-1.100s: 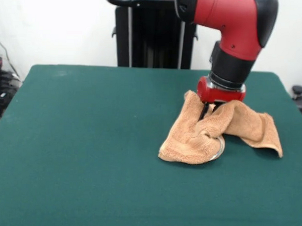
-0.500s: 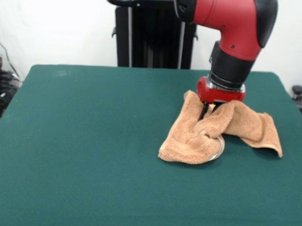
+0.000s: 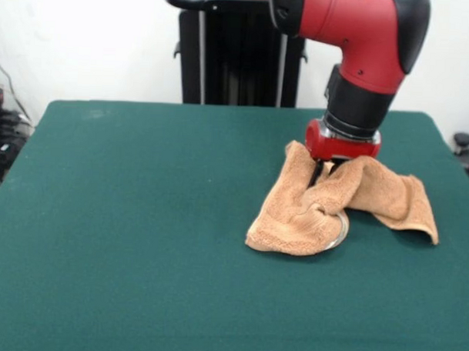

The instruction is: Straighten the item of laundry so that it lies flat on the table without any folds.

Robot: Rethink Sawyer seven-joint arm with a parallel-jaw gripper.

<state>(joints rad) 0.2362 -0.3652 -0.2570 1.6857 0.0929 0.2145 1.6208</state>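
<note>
Down at the arm's tip, the red-collared black gripper is sunk into the bunched cloth, and whether it pinches the fabric or merely presses among the folds cannot be told from this view. Around it lies the small orange-tan terry towel, crumpled into a ridge that rises to meet the gripper's red collar. One rounded lobe falls toward the near side, another trails off to the picture's right and ends in a drooping corner. A pale curved edge shows under the near lobe; what it is stays unclear. The towel sits right of centre on the broad dark green felt-topped table, well clear of every edge.

As it lies, the heap's long axis runs roughly across the picture, tilted a little, from the near-left lobe out to the right-hand corner.

The likely trouble is a lift or drag from the middle of the ridge: that would probably gather the cloth further, or fold one lobe under the other, instead of spreading it.
</note>
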